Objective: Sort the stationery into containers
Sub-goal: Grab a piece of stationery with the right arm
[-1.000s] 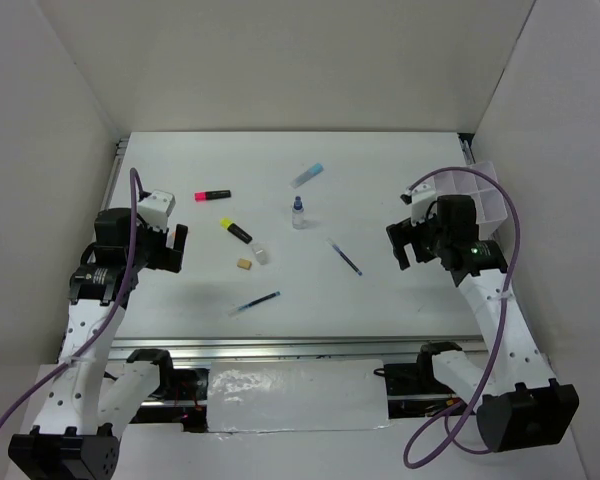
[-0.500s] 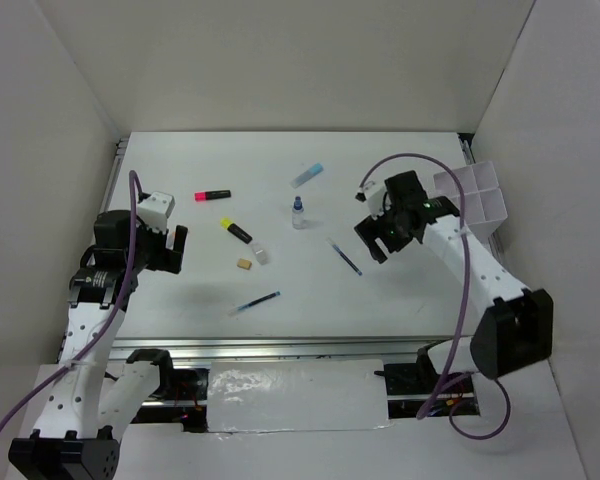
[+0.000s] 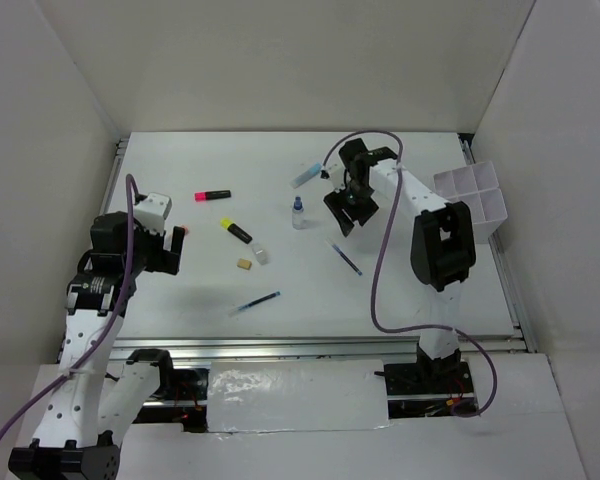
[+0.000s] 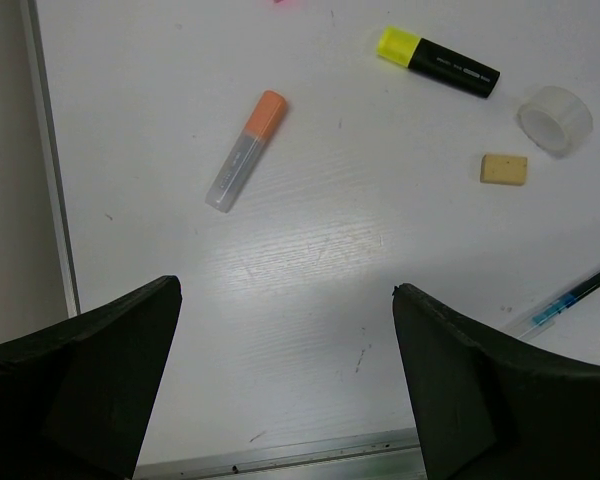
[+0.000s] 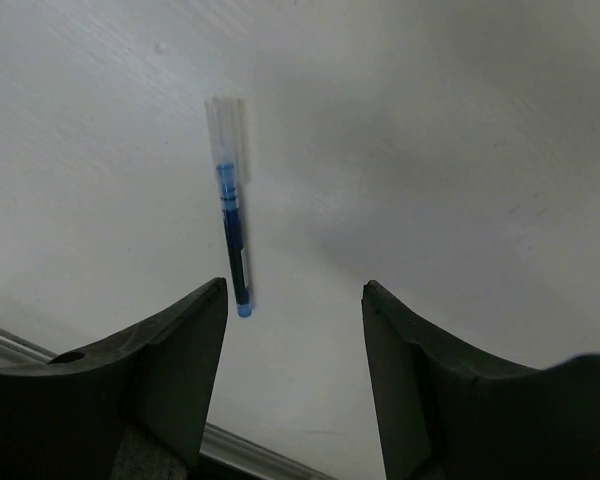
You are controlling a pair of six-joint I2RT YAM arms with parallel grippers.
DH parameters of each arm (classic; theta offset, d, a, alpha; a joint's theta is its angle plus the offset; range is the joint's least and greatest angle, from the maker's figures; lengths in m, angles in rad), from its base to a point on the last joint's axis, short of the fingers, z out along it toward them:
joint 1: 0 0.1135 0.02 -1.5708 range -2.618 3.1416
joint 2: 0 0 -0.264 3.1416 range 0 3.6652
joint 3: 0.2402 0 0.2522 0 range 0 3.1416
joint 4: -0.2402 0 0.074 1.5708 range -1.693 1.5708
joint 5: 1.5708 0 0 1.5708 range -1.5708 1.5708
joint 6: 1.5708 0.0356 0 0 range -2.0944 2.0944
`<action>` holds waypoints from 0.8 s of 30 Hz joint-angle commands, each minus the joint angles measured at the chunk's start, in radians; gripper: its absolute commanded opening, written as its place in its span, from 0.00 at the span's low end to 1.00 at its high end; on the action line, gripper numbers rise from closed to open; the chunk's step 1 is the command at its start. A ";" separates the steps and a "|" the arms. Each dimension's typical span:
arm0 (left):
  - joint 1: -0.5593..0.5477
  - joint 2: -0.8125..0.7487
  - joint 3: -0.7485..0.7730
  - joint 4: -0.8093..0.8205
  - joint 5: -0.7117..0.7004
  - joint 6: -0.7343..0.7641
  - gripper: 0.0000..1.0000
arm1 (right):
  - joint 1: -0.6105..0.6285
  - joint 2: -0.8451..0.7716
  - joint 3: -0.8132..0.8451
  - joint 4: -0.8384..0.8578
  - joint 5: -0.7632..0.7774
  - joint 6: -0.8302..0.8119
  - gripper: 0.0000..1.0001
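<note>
My right gripper (image 3: 341,212) is open and empty, hovering just right of the tiny blue-capped bottle (image 3: 298,213) and beyond a thin blue pen (image 3: 345,257). That pen lies ahead of the open right gripper (image 5: 295,290), near its left finger, in the right wrist view (image 5: 232,235). My left gripper (image 3: 174,250) is open and empty at the left; it is also open (image 4: 285,290) above bare table. The pink highlighter (image 3: 212,195), yellow highlighter (image 3: 236,231), tan eraser (image 3: 244,265), second blue pen (image 3: 255,302) and light-blue-capped tube (image 3: 307,175) lie loose. The clear organiser tray (image 3: 472,195) stands far right.
A clear round cap or tape ring (image 3: 260,255) lies by the eraser. The left wrist view shows an orange-capped clear tube (image 4: 245,150), the yellow highlighter (image 4: 438,62), the eraser (image 4: 504,168) and a metal rail along the table's near edge (image 4: 280,460). White walls enclose the table.
My right arm has swung from the right side, by the tray, out to the far middle near the bottle. My left arm has hardly moved. No item has moved.
</note>
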 commanded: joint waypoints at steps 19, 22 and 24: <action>0.000 -0.010 -0.002 0.032 -0.009 -0.008 0.99 | 0.135 0.347 0.340 -0.184 0.044 0.029 0.61; 0.000 -0.008 -0.002 0.031 -0.009 -0.002 0.99 | 0.135 0.370 0.363 -0.192 0.050 0.025 0.57; 0.000 -0.007 -0.003 0.032 -0.008 -0.002 0.99 | 0.135 0.385 0.371 -0.194 0.054 0.022 0.54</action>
